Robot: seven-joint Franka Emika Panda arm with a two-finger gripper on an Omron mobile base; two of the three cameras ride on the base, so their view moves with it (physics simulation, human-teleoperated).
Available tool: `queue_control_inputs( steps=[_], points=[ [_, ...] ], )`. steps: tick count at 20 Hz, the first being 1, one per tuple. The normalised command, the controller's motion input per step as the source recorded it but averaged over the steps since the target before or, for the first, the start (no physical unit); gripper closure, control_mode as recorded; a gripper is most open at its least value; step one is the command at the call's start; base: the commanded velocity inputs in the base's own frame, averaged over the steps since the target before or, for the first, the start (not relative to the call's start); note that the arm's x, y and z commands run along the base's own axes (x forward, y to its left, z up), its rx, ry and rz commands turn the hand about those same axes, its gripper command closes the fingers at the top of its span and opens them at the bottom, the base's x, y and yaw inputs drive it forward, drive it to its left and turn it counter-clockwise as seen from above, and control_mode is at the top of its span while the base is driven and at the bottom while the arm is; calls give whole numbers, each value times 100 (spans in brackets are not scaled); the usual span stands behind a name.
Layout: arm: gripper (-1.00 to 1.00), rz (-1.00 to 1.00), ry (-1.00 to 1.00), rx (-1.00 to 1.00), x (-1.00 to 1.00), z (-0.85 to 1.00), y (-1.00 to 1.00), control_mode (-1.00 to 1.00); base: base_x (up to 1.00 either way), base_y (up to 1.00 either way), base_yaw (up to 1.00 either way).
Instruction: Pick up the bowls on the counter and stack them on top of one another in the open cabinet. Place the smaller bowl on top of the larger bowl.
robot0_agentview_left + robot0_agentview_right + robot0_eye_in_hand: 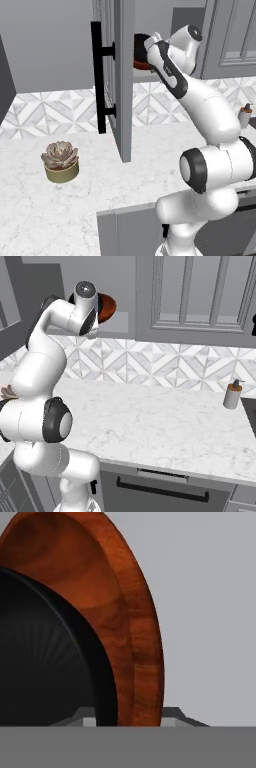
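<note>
Smaller bowl (45, 662), glossy black, sits nested inside larger bowl (135, 612) at left of the hand view, within the open cabinet (120, 75) at upper centre. Both look rigid and smooth, likely slippery; grasp at the rim. Gripper (150, 42): finger spacing cannot be told.

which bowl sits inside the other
The black bowl: smaller and glossy, it sits inside the wider reddish-brown bowl, whose rim shows around it.
</note>
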Motion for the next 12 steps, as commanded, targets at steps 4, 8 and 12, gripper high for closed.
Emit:
queue_control_inputs(
  steps=[4, 8, 12],
  points=[
    [100, -10, 0, -5, 96, 0, 6, -100, 0, 0, 0],
    [-100, -5, 0, -2, 42, 0, 1, -100, 0, 0, 0],
    [-100, 0, -4, 0, -41, 0, 0, -100, 0, 0, 0]
  ],
)
